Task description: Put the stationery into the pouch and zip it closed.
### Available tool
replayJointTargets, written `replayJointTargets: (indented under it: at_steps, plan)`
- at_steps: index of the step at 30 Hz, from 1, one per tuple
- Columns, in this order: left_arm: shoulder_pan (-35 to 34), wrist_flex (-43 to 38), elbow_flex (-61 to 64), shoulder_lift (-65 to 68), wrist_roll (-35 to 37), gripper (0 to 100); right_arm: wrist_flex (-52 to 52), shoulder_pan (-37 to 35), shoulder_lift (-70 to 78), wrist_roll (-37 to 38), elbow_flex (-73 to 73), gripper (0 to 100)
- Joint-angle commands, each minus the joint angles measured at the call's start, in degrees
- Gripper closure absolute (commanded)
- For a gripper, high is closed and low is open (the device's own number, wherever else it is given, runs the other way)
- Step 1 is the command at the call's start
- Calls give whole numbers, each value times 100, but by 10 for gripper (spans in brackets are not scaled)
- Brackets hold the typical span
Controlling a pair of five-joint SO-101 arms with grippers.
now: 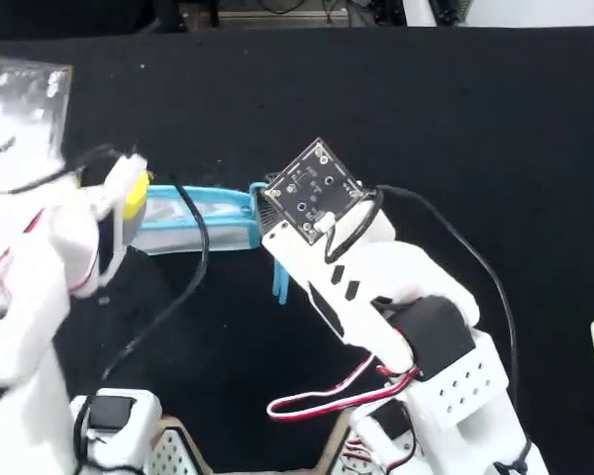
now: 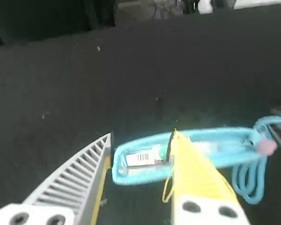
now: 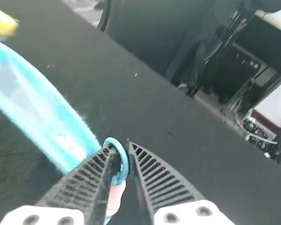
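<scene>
High view: the limp, light, translucent blue zip pouch [image 1: 198,213] is held up above the black counter [image 1: 426,119] at 9 o'clock of centre, with the left end effector [image 2: 140,136] spread at its 9 o'clock end and the right end effector [image 3: 123,149] pinching its blue pull ring [image 3: 123,165], judged the surest hold.

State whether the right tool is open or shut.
Shut: the right tool has its fingers pinched on the blue ring at the end of the pouch.
</scene>
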Motion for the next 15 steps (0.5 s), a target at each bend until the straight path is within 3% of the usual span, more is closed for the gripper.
replayJointTargets:
  at_steps: [1,6,12,15]
  plan:
    - [75,176,-48,-659,26,795,-290,211,57,26,-347,988]
    - [198,158,1279,-1565,18,795,-457,325,57,44,-347,988]
    - [1815,97,2598,-2031,18,795,-554,325,330,35,-426,988]
    - [2053,18,2923,-2136,9,795,-299,325,444,35,-602,988]
